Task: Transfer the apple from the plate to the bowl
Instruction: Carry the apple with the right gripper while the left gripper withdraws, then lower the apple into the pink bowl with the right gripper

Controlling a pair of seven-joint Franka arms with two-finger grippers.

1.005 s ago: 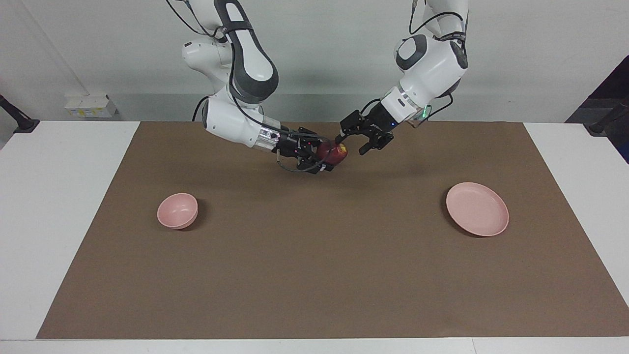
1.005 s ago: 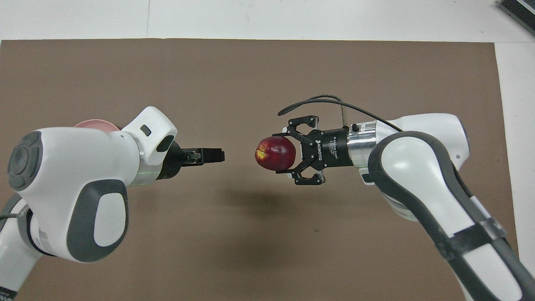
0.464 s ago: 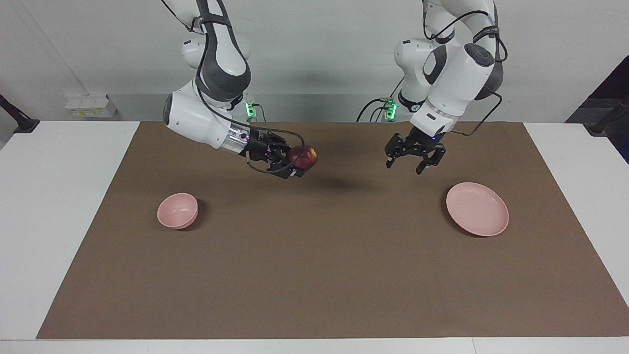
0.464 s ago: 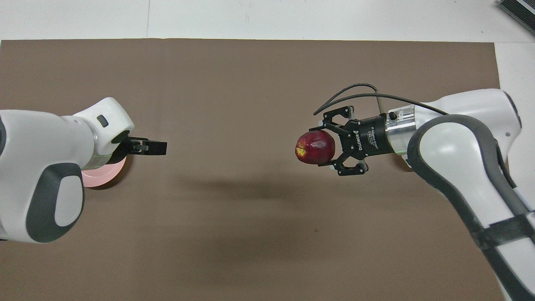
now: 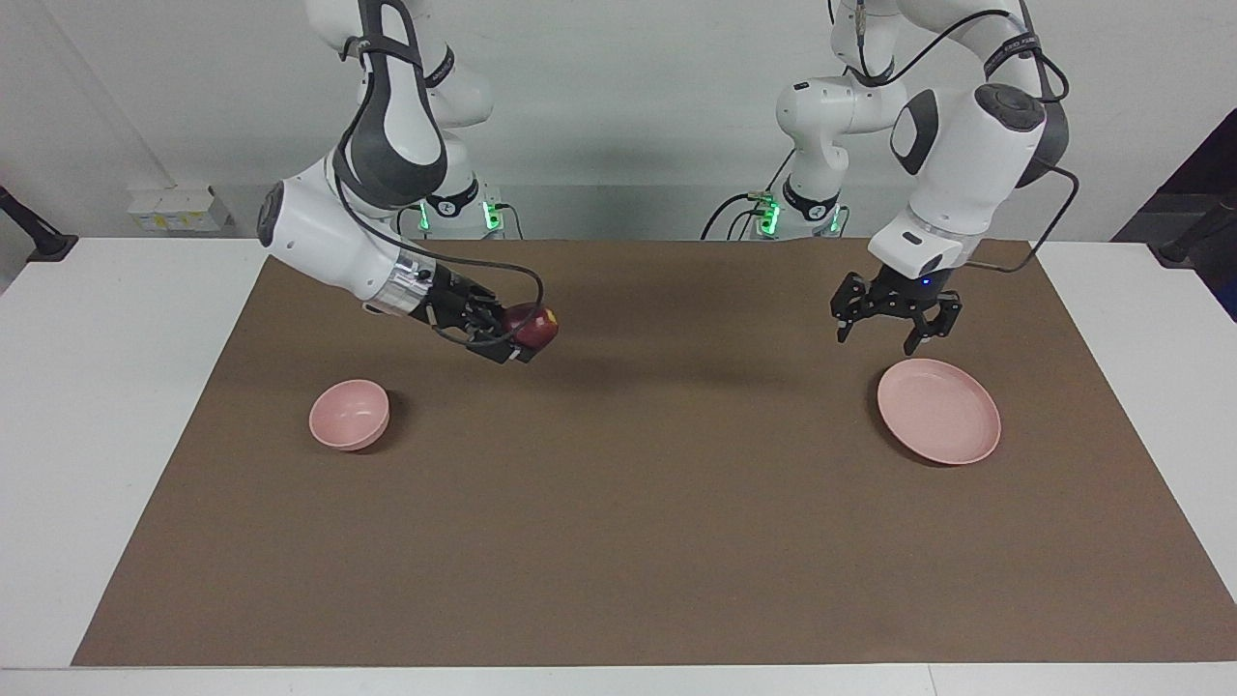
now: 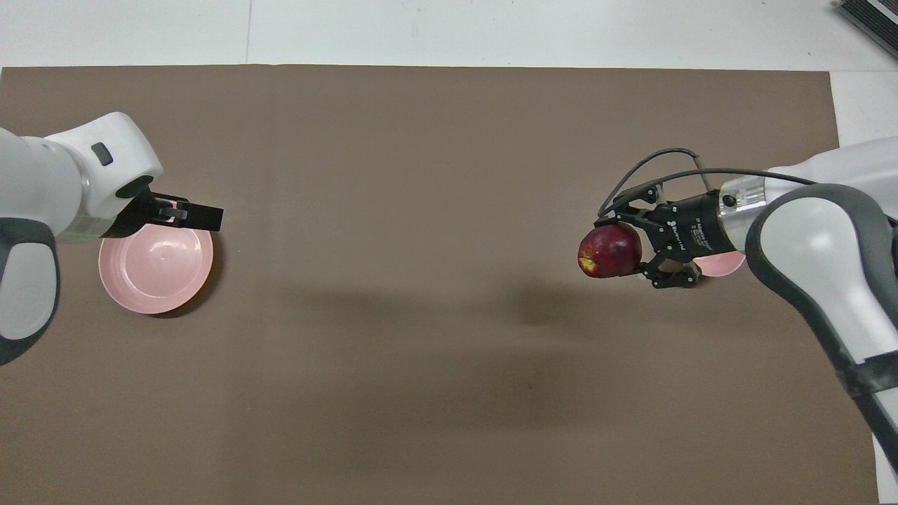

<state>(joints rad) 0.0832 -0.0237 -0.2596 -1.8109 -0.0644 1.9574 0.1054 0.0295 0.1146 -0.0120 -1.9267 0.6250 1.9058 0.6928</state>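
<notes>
My right gripper [image 5: 527,338] is shut on the dark red apple [image 5: 537,324] and holds it in the air over the brown mat, a short way from the bowl [image 5: 349,414] toward the table's middle. In the overhead view the apple [image 6: 607,252] sits in the right gripper [image 6: 619,251], which covers most of the bowl [image 6: 726,264]. The pale pink plate [image 5: 938,410] lies empty at the left arm's end. My left gripper [image 5: 875,340] is open and empty, up over the plate's edge farthest from the robots. It also shows in the overhead view [image 6: 210,217] over the plate [image 6: 156,263].
A brown mat [image 5: 618,503] covers most of the white table [image 5: 116,387]. A dark object [image 6: 870,17] lies at the table's corner farthest from the robots, at the right arm's end.
My right gripper has carried the apple from over the table's middle toward the bowl. My left gripper, open and empty, has drawn back from the apple to over the plate.
</notes>
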